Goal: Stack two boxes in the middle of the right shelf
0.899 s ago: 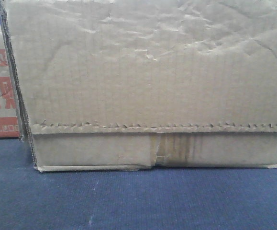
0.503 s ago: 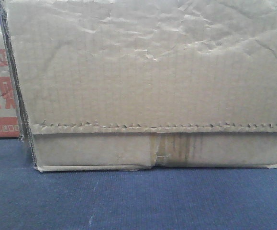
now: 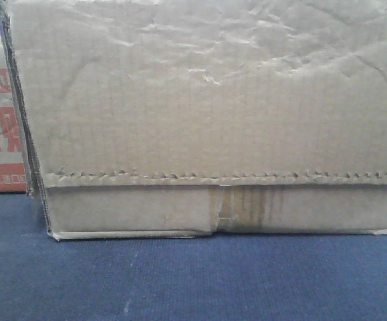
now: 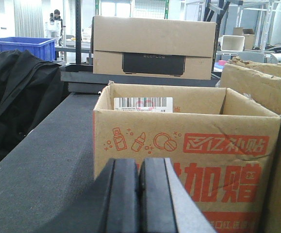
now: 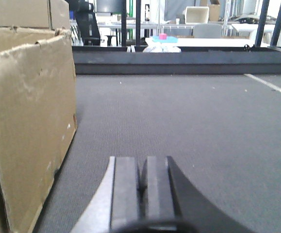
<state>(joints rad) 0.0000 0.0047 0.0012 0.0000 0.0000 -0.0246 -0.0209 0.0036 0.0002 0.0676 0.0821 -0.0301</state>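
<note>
Plain creased box (image 3: 206, 120) sat flat on the dark surface (image 3: 193, 281), filling the front view, open red-printed box (image 4: 189, 145) just beside it, left gripper (image 4: 139, 167) pressed closed and empty before that carton, right gripper (image 5: 141, 167) likewise closed, holding nothing.

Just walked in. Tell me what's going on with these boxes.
Nothing is being held right now. The left gripper is shut and empty, low over the dark tabletop in front of an open-topped red-printed carton. The right gripper is also shut and empty, with a plain creased carton to its left. In the front view that plain carton fills most of the frame, resting on the tabletop. Neither box has been picked up or stacked yet.
</note>
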